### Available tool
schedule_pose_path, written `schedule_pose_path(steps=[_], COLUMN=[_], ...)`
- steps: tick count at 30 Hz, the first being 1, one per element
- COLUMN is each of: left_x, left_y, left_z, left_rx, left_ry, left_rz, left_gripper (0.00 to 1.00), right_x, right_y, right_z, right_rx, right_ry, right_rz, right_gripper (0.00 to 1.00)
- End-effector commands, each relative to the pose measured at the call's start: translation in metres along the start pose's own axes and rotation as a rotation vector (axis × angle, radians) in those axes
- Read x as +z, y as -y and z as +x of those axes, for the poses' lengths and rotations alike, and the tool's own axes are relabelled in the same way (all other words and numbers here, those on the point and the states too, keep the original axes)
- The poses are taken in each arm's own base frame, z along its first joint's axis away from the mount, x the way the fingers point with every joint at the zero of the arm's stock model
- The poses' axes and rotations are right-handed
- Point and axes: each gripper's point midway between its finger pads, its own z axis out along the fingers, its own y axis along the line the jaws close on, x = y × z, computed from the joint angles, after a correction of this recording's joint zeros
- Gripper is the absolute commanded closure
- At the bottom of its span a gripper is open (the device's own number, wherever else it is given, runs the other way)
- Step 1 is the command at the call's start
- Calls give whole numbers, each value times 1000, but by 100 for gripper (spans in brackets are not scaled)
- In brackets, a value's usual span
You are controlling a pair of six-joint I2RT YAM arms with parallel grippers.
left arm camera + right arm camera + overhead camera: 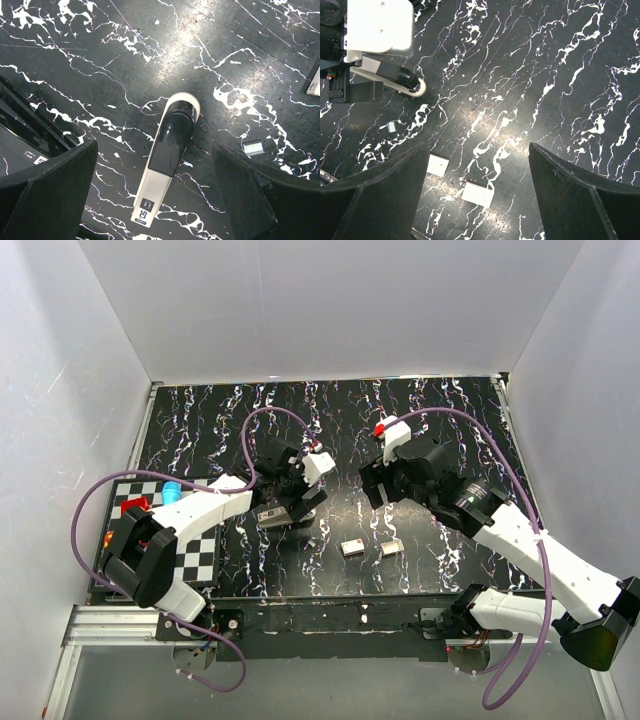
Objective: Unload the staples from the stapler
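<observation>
The slim stapler with a glossy black upper on a pale base (167, 162) lies flat on the black, white-veined table (90, 65), left of centre and directly beneath the left gripper (155, 155). That gripper's two dark fingers (50, 192) stand wide apart, one on each side of the stapler, and touch nothing. In the left wrist view the long axis runs from the bottom middle up and a little rightward. It lies roughly along the gap between the fingers, so a closing stroke would meet the stapler's long sides. The rounded black end points away from the wrist and the squared pale end with a small label points toward it. The right gripper (479, 150) hovers well apart on the right side, also spread open and empty. From it the stapler lies far to the upper left, so the left arm is plainly the nearer one. Two small pale rectangular blocks (438, 165) lie on the table nearer the right arm. A tiny pale ridged piece (252, 147) lies just right of the stapler. It may be a strip of staples, but it is too small to tell.
</observation>
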Motion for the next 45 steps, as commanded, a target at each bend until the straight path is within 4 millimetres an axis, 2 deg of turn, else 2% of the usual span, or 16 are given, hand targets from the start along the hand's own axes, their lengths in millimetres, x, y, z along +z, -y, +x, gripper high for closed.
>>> schedule_pose_path(steps=[1,7,14,17,20,29,40,45], left_x=[2,9,20,21,22,26,28,30], left_y=[3,6,15,15,16,17,13,10], left_z=[-4,4,12,14,14,17,12,7], left_rx=[35,40,31,29,25,20,9,-13], left_ry=[23,-2,-49,-57,-58,-73,-66,-64], left_rz=[18,36,84,83,93,101,79,70], left_gripper=[5,8,20,21,26,35,64,92], right_x=[4,7,9,10,11,12,15,12], right_y=[-9,-11,-10,-10,-11,-13,-18,-19], right_z=[0,6,10,11,12,13,14,13], right_rx=[9,-3,-6,-10,-10,-12,-10,-12], right_ry=[-1,-21,-28,-32,-32,-35,-41,-43], right_rz=[-35,-38,-33,-31,-34,-39,-59,-60], right_gripper=[12,12,13,12,13,13,14,14])
